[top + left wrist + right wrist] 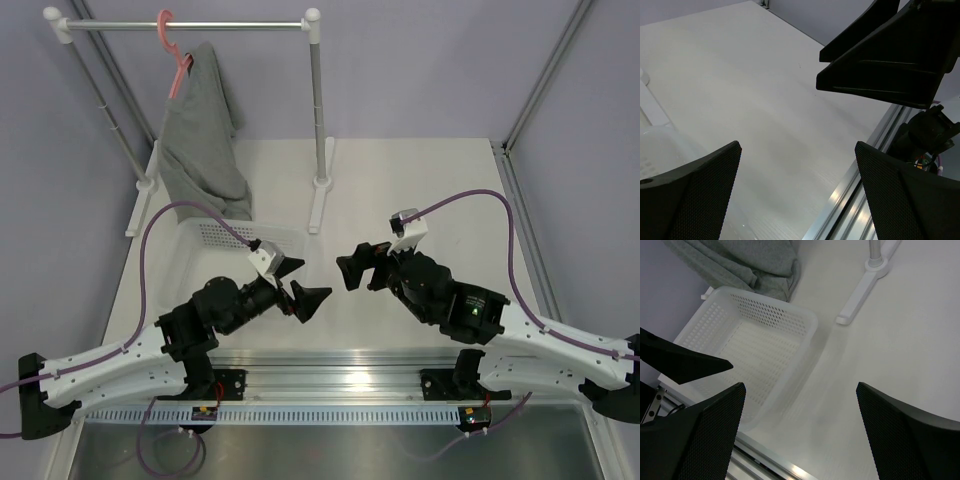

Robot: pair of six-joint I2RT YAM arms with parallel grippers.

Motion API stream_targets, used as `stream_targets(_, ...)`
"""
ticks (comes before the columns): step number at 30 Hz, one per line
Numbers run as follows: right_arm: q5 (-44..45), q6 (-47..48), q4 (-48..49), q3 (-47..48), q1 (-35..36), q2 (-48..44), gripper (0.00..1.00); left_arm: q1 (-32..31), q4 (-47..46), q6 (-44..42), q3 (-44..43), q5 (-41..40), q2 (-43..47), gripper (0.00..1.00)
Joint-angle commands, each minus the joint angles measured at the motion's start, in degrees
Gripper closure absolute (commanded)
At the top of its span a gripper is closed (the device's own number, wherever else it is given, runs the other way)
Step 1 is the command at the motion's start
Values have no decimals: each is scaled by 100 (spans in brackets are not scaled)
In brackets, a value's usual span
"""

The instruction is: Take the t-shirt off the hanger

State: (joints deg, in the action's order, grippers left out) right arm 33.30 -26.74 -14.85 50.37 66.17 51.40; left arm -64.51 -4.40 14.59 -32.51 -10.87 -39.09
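The grey t-shirt (pixel 203 130) hangs from the salmon-pink hanger (pixel 174 50), whose hook sits over the silver rail at the back left. The shirt's lower end drapes onto the table behind the white basket; it also shows in the right wrist view (pixel 745 262). My left gripper (pixel 303 285) is open and empty, well above the table centre, far from the shirt. My right gripper (pixel 362 265) is open and empty, facing the left one. In the left wrist view my gripper (pixel 797 192) has only bare table between its fingers; the right wrist view (pixel 800 432) shows part of the basket there too.
A white perforated basket (pixel 215 235) stands at the left, in front of the shirt, also in the right wrist view (pixel 715 347). The clothes rail (pixel 230 25) has two posts with white feet (pixel 322 195). An aluminium rail (pixel 340 365) runs along the near table edge.
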Motion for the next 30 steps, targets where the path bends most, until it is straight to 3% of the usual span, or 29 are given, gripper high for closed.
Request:
stream_targets(1, -8, 37, 132, 52, 36, -121, 1, 9, -298, -53, -18, 86, 16, 1)
stream_targets(6, -16, 29, 114, 96, 27, -103, 1, 9, -359, -70, -27, 33, -20, 1)
stream_targets(10, -52, 29, 18, 140, 36, -174, 1, 9, -37, 184, -368, -713, -204, 1)
stream_targets(14, -314, 187, 201, -141, 36, -481, 1, 9, 861, 18, -1817, -1302, -696, 1)
stream_targets(20, -307, 266, 220, -229, 27, -736, 0, 61, 1468, -1683, -3836, -3173, -1432, 1)
stream_targets(23, -245, 249, 220, -247, 27, -754, 1, 560, 1889, -2091, -4604, -3606, -1864, 1)
stream_targets(30, -544, 240, 167, -115, 27, -395, 0, 2782, 2619, -1785, -6107, -2711, -2980, 1)
